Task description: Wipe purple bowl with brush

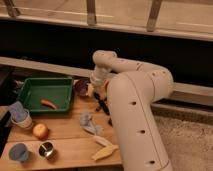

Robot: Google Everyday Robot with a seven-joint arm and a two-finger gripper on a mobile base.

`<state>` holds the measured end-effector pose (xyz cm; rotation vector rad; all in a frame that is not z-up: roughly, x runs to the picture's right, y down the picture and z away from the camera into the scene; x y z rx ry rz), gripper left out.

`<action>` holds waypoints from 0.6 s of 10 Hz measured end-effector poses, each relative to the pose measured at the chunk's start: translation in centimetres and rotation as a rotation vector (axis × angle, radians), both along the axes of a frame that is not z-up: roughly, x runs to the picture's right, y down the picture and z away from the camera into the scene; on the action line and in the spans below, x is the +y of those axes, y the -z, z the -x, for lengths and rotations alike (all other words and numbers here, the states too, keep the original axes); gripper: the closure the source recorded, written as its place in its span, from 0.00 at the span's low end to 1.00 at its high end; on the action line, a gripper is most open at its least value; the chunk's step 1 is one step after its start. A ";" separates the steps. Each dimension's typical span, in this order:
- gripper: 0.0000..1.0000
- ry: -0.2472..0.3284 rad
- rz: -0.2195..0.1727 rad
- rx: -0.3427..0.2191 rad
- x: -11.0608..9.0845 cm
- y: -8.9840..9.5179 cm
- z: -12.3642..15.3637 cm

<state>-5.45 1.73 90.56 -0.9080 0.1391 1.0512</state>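
The purple bowl [80, 86] sits on the wooden table just right of the green tray. My gripper [94, 86] hangs down from the white wrist right beside the bowl's right rim. The brush's pale cream head [90, 91] lies at that rim under the gripper. Its black handle [103, 106] runs down and to the right over the table. The white arm hides where the gripper meets the brush.
The green tray [45, 80] holds an orange-red piece [48, 104]. On the table [65, 137] are an apple [40, 131], bluish cups [19, 114] [17, 151], a metal cup [46, 149], a bluish crumpled item [89, 122] and pale yellow banana-like pieces [104, 148]. My arm covers the table's right edge.
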 end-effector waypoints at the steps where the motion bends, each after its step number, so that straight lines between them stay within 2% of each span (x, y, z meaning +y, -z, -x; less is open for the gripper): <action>1: 1.00 -0.002 -0.009 -0.002 -0.5 -0.2 0.1; 4: 1.00 0.010 -0.042 -0.039 -2.0 -0.5 1.8; 6: 1.00 0.019 -0.042 -0.067 -1.7 -0.4 3.1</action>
